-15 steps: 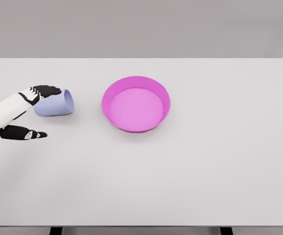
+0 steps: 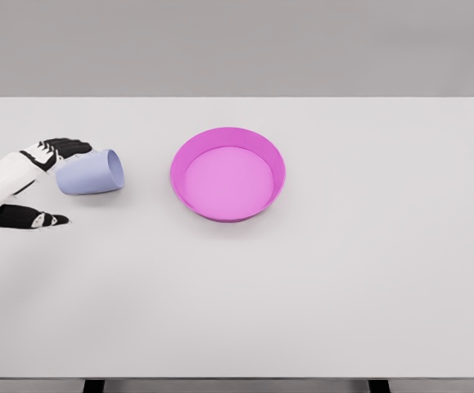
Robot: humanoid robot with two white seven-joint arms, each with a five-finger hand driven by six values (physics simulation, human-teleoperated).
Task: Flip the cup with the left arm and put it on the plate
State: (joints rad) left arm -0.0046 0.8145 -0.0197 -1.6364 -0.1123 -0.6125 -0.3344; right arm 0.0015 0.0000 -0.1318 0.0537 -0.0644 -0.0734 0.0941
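The near half of the tabletop [image 2: 302,327] is bare, right down to its front edge along the bottom of the frame, so there is plenty of room there if an arm needs to swing low.

Further back, at the left edge of the frame, the left robot hand [image 2: 36,184] reaches in. Its thumb lies stretched out on the near side, pointing right, well apart from the fingers [image 2: 66,148], which curl over the far side of the cup's closed end. The spread is wide and I'd say it has hold of nothing; whether the fingers actually touch the cup I cannot tell. The right arm does not show.

The cup [image 2: 91,173], pale lilac, lies on its side in the left middle of the frame, its open mouth facing right toward the plate [image 2: 186,155]. The pink plate sits just left of centre, a clear strip of tabletop between it and the cup.

The risk, to my eye, is the roundness of the cup: lying on its side it may roll or slide away if the fingers press on one side before the thumb closes on the other. A grip only at the closed end could also let it tip out during the flip. The plate's raised rim could catch the cup's bottom edge if it comes in low.

Beyond the plate, the tabletop runs open to its far edge and right side.
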